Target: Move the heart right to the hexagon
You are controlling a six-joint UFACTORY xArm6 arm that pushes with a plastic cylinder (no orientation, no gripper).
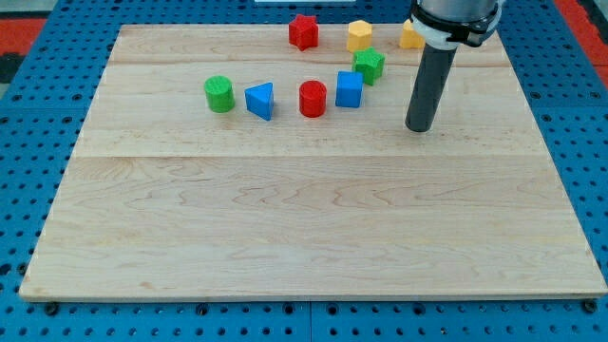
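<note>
Two yellow blocks sit near the view's top edge. The one at centre-right [359,36] has a six-sided top and looks like the hexagon. The other yellow block [409,37] lies to its right, partly hidden behind my rod, and seems to be the heart, though its shape is hard to make out. My tip [419,127] rests on the board below that right yellow block and to the right of the green star [370,65]. It touches no block.
A red star [303,31] lies left of the hexagon. Below run a green cylinder [219,94], a blue triangle [260,100], a red cylinder [313,99] and a blue cube [349,89]. The wooden board [304,228] sits on a blue pegboard.
</note>
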